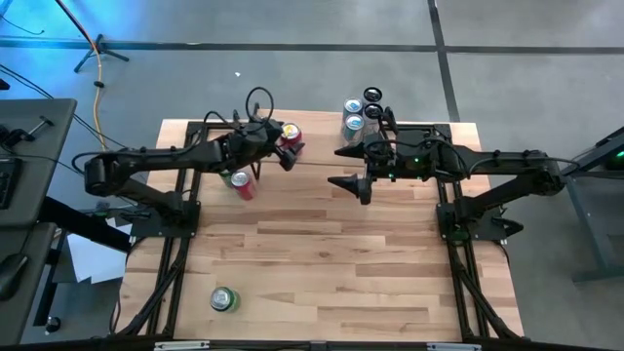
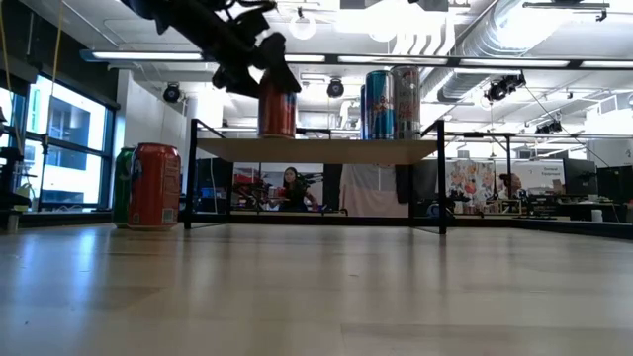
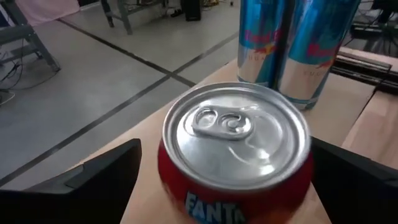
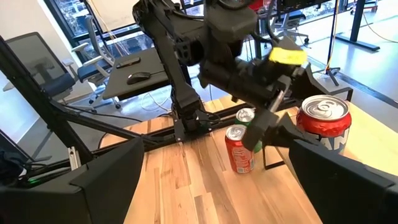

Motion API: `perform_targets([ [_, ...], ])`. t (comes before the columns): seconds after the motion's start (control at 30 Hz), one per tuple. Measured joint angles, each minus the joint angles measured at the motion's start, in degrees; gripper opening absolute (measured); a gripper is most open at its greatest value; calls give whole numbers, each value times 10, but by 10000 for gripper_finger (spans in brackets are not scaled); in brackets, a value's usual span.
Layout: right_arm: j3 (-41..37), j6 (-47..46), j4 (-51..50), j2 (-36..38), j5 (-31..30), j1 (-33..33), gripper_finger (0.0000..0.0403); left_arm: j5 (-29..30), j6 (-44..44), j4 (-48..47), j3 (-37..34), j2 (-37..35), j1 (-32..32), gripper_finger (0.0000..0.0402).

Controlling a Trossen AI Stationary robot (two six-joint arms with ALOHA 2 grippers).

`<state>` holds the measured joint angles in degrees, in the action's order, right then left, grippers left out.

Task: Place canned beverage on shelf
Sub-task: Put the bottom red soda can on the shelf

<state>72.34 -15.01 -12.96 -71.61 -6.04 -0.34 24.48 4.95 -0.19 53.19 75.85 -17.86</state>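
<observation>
on the shelf, near its left end, a red fanta can stands upright (two tall blue cans stand farther along the board). around it the left gripper has its fingers spread wide, clear of the can's sides. beside the shelf the right gripper hovers, splayed and empty, over the table.
</observation>
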Motion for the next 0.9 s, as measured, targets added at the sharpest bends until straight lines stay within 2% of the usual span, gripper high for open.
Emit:
perform_targets([
  [0.3, 0, 4, -1, 0, 0, 0, 387, -1, 11, -1, 0, -24, 17, 400],
  [0.47, 0, 4, -1, 0, 0, 0, 387, 6, 48, 0, 0, -24, 30, 400],
  [0.77, 0, 0, -1, 0, 0, 0, 387, 132, 59, 0, 0, -24, 62, 400],
  [0.9, 0, 0, -1, 0, 0, 0, 387, 165, 102, 0, 0, -24, 73, 400],
])
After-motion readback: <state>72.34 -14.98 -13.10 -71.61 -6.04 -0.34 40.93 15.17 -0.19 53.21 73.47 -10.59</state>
